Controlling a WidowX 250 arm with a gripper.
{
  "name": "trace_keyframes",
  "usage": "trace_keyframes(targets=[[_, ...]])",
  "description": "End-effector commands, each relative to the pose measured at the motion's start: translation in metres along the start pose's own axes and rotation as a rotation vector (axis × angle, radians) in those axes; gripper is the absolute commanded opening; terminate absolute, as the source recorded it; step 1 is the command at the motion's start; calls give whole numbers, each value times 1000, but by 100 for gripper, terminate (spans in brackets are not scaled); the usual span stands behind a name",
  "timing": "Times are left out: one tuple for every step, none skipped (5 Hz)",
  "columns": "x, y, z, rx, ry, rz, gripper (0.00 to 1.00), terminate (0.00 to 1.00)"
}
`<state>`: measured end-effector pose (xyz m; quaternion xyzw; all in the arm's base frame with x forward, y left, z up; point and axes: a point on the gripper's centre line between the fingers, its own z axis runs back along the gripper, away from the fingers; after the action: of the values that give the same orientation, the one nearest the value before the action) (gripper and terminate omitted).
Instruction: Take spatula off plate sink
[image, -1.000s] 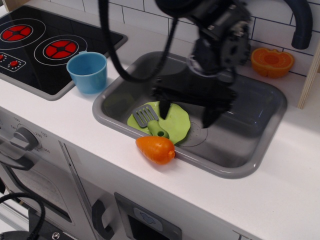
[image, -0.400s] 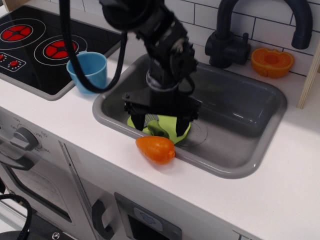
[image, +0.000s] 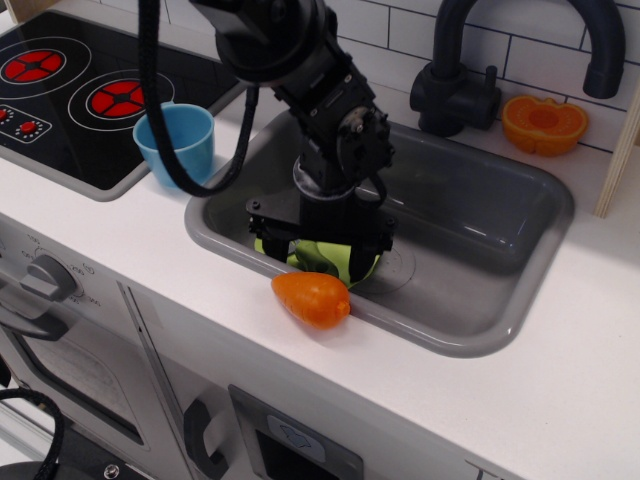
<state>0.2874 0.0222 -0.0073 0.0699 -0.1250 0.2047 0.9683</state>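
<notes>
The lime-green plate (image: 352, 262) lies in the front left part of the grey sink (image: 480, 235). My gripper (image: 320, 256) points straight down onto the plate, with its black fingers (image: 264, 238) spread wide to either side. The jaws look open and hold nothing that I can see. The spatula is partly hidden under the gripper body and fingers; I cannot make out its grey head, but its green handle shows between the fingers. The arm comes in from the top left and covers the sink's back left corner.
An orange carrot-like toy (image: 312, 298) lies on the sink's front rim, just in front of the plate. A blue cup (image: 178, 142) stands on the counter to the left, beside the black stovetop (image: 70, 95). A dark faucet (image: 460, 85) and an orange toy half (image: 543, 123) are behind the sink.
The arm has shifted a little to the left and come down over the plate. The spatula, plainly seen one second ago, is now partly covered.
</notes>
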Motion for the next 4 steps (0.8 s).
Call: trace_keyframes(targets=[[14,-10,2,-15,3,41,0,0],[18,-10,6,-16,-21,60,0,0],[23,-8,18,8,-61,103,0,0],[32,-14,40,-3,-76,158,0,0]])
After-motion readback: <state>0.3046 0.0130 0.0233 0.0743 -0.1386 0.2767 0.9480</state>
